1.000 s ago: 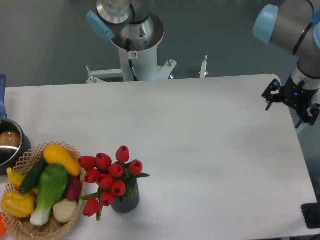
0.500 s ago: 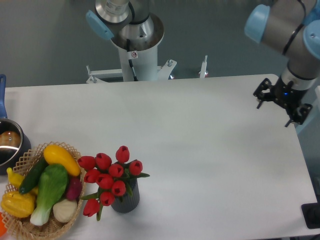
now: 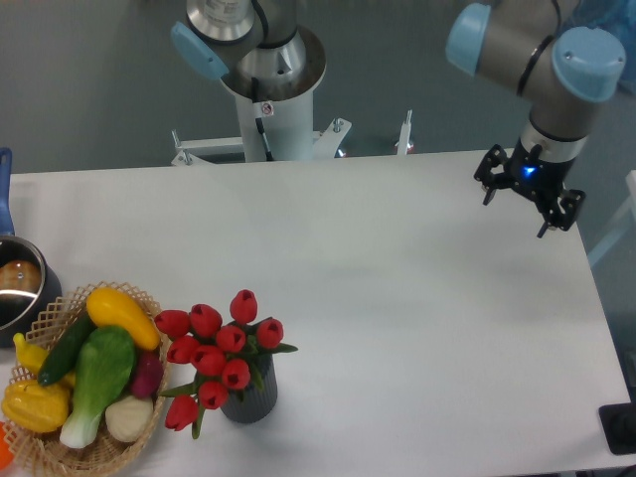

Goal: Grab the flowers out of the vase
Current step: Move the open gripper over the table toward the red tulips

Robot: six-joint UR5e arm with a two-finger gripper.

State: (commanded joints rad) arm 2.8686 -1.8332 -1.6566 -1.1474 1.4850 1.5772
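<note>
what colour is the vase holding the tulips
Dark grey-black with vertical ribs. The vase shows in the fixed camera view, partly hidden by the flowers.

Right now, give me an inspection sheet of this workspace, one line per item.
Surface: white table, mostly bare on the right side.
Job's things: red flowers standing in the dark vase, near the front left edge.
Clutter: wicker basket of vegetables left of the vase; metal pot with a blue handle at the left edge.
Gripper: gripper over the far right of the table, holding nothing; open.
Cables: black cable down the robot base behind the table.
Surroundings: grey floor, robot base behind the table.
</note>
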